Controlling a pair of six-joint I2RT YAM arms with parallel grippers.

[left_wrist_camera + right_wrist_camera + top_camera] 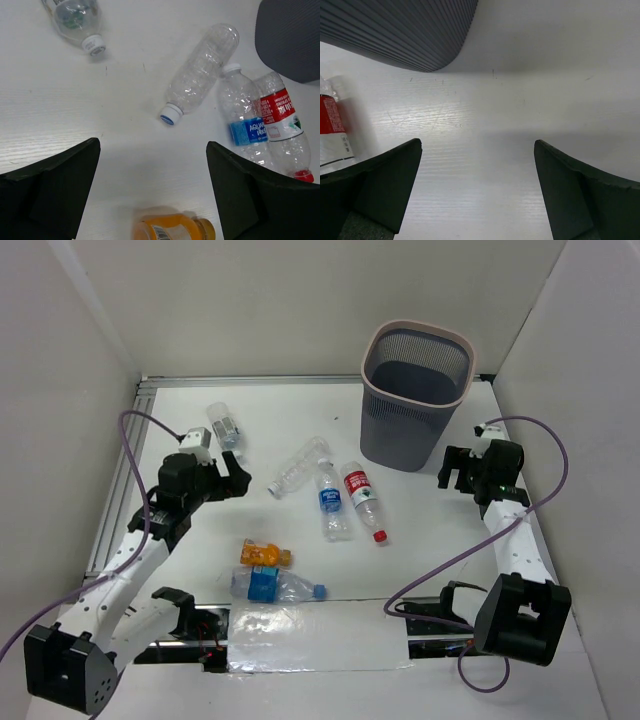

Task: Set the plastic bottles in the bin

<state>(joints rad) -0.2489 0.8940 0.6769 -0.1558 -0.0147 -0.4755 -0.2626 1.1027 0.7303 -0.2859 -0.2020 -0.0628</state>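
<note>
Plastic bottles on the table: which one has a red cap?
The clear plastic bottle with the red-and-white label, closest to the dark grey mesh bin; no other cap is red.

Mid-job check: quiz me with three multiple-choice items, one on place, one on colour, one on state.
1. The bin stands: A far right, B near left, C centre.
2. The cap of the red-labelled bottle is: A white, B blue, C red.
3. The left gripper is: A shut on a bottle, B open, empty, C shut, empty.
Answers: A, top view shows it far right; C, red cap at its end; B, jaws wide apart, only table between.
</note>
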